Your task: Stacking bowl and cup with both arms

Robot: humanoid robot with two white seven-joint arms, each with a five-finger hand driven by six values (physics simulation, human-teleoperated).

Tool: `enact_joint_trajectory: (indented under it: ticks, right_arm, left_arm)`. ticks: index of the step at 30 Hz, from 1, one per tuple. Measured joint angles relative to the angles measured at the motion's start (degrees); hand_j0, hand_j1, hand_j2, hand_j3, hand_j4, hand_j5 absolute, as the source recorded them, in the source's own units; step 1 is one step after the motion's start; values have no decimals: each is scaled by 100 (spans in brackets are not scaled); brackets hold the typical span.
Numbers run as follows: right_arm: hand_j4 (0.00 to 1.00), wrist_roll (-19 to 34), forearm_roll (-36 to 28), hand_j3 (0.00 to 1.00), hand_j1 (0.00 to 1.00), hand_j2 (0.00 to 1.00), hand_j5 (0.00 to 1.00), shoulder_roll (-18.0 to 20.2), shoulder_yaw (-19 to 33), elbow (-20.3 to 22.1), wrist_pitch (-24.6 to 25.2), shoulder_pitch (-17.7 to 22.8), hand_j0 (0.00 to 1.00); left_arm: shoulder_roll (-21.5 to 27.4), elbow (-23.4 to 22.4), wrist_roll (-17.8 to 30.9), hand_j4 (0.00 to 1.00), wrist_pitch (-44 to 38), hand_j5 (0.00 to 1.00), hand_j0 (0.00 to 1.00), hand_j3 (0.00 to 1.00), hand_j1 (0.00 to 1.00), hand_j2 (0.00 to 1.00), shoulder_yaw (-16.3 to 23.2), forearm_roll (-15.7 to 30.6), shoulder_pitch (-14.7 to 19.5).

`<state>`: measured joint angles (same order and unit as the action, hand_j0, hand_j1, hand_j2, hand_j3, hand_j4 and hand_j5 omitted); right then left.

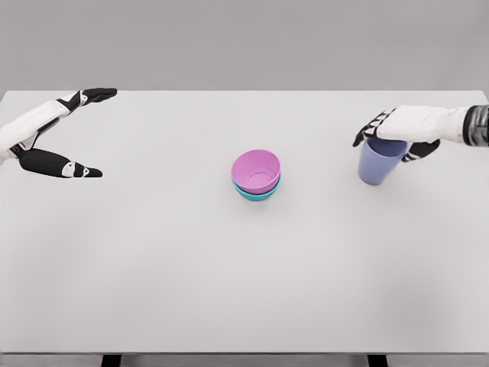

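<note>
A pink bowl [257, 169] sits nested in a teal bowl [255, 193] at the middle of the white table [244, 290]. To the right stands a lavender cup [379, 162], upright. My right hand [397, 138] comes in from the right edge and closes around the cup's rim from above, with dark fingers on both sides of it. My left hand [72, 134] hovers at the far left with its fingers spread wide, holding nothing, well away from the bowls.
The table's far edge runs along the top against a grey wall. Two dark table legs [111, 359] show below the front edge.
</note>
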<state>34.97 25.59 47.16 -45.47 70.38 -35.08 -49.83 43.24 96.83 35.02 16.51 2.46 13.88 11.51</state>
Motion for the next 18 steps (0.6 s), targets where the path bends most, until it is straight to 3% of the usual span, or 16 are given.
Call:
enact_joint_trajectory:
  ticks: [3,6,18]
  right_arm:
    - [63,-4,1,63,63,63,63,-54,-1,-10,0,-9,63]
    - [54,-3,11,54,54,54,54,-80,-1,-15,-6,-9,54]
    - [54,4,-71,54,54,54,54,-239,221,63,-8,-237,54]
  left_arm:
    - [-3,1,0,100,0,100,100,100,100,100,0,0,0]
    - [-27,1,0,100,0,100,100,100,100,100,-2,0,0]
    - [-115,5,0,100,0,100,100,100,100,100,-11,0,0]
